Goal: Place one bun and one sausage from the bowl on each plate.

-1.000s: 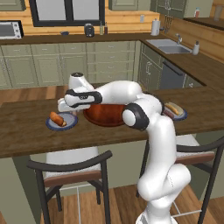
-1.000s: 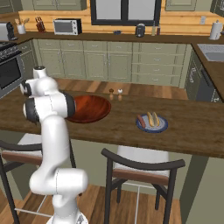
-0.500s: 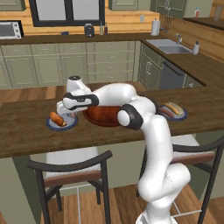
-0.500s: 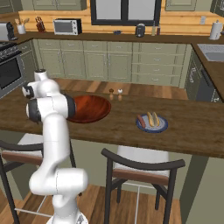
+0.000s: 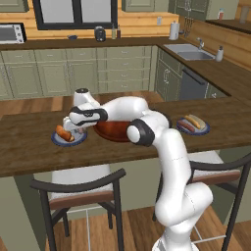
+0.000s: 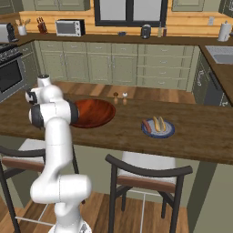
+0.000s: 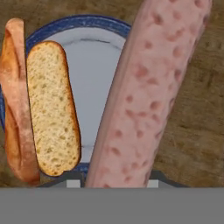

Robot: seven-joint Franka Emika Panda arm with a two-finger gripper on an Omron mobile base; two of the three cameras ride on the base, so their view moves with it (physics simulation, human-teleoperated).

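Left plate: set on the wooden counter at the far left; a split bun is laid along one side of it.
Gripper: held just above the left plate, clamped on a pale pink speckled sausage, which is seen over the plate's other side and rim.
Bowl: reddish-brown, placed just right of the left plate, partly hidden behind the arm in the left base view.
Salt and pepper shakers: stood behind the bowl.
Right plate: set well apart to the right, loaded with a bun and a sausage side by side.
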